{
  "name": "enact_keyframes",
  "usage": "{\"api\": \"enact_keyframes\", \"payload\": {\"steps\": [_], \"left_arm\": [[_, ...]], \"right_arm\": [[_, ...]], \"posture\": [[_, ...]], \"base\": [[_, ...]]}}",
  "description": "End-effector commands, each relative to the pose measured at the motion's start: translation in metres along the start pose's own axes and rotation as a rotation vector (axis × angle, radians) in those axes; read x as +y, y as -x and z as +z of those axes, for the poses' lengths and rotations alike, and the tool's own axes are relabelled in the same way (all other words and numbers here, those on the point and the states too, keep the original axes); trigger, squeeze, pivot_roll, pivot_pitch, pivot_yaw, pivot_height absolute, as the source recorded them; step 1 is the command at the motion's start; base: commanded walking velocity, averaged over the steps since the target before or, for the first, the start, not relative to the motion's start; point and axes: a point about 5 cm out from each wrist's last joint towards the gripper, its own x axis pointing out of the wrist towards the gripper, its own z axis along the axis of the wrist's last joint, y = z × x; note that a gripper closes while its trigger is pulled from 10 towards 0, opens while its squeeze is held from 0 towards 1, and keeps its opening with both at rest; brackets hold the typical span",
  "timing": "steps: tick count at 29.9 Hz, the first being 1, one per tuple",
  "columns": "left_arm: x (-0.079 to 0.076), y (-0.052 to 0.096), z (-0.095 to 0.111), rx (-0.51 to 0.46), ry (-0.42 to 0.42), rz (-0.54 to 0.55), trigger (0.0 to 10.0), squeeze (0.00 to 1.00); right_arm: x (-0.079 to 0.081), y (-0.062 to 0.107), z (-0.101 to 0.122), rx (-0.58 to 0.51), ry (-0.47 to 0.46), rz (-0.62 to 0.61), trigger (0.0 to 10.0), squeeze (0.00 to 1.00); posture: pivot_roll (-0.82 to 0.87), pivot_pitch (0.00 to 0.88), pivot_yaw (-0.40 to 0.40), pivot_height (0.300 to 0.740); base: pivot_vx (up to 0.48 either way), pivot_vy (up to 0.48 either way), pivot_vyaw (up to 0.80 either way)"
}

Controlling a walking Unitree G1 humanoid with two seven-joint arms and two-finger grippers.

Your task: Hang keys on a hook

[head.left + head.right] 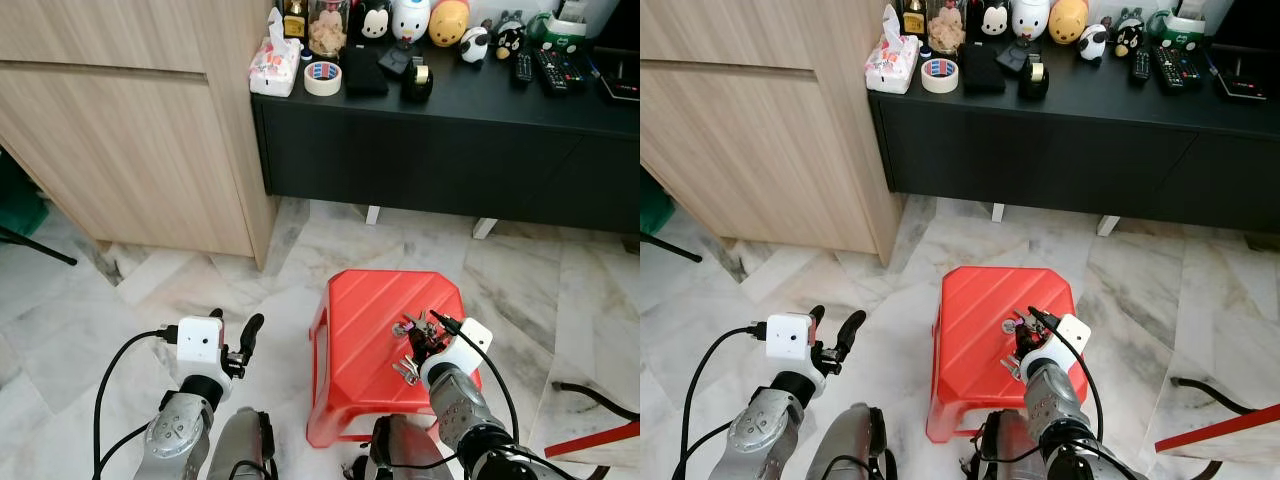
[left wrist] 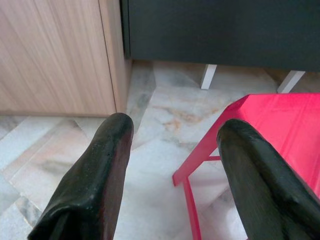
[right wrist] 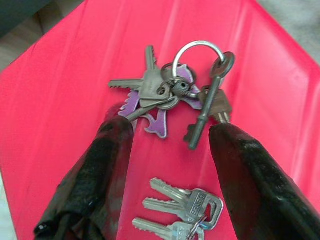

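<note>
keys between right gripper fingers

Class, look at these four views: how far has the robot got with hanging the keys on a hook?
Done: the robot stands at the red stool. In hand: the right gripper, open, straddles the larger key bunch lying on the seat, gripping nothing; a smaller key bunch lies between its fingers. The left gripper hangs open beside the stool. Left: closing, lifting, finding a hook, hanging.
</note>
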Motion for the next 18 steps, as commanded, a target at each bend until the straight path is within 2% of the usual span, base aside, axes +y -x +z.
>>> {"api": "enact_keyframes", "payload": {"steps": [1, 18], "left_arm": [[0.001, 0.005, -0.004, 0.031, -0.012, 0.003, 10.0, 0.00], [0.000, 0.017, -0.002, 0.043, -0.010, 0.012, 10.0, 0.00]], "right_arm": [[-0.005, 0.001, -0.001, 0.002, -0.017, -0.027, 10.0, 0.00], [0.001, 0.000, -0.007, 0.045, -0.013, -0.012, 10.0, 0.00]], "posture": [[0.11, 0.255, -0.056, 0.646], [0.12, 0.285, -0.063, 0.646]], "base": [[0.000, 0.000, 0.00], [0.000, 0.000, 0.00]]}}
